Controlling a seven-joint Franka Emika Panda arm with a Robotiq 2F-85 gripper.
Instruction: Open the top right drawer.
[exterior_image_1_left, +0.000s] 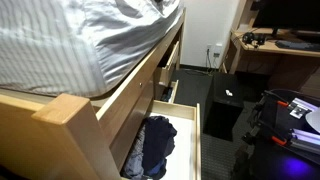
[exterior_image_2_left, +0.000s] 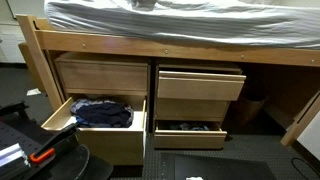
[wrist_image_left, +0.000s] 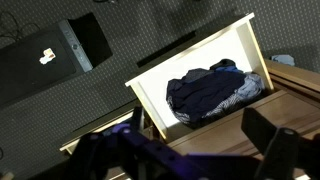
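The top right drawer (exterior_image_2_left: 200, 84) sits under the bed frame (exterior_image_2_left: 180, 50), right column, upper bay. I expect rigid, light wood; flat front, so hook its top edge. Tool (wrist_image_left: 185, 148) spread wide, empty.

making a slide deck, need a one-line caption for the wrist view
Wrist view: open gripper facing a pulled-out white-lined drawer of dark blue clothes, black box on the carpet nearby.
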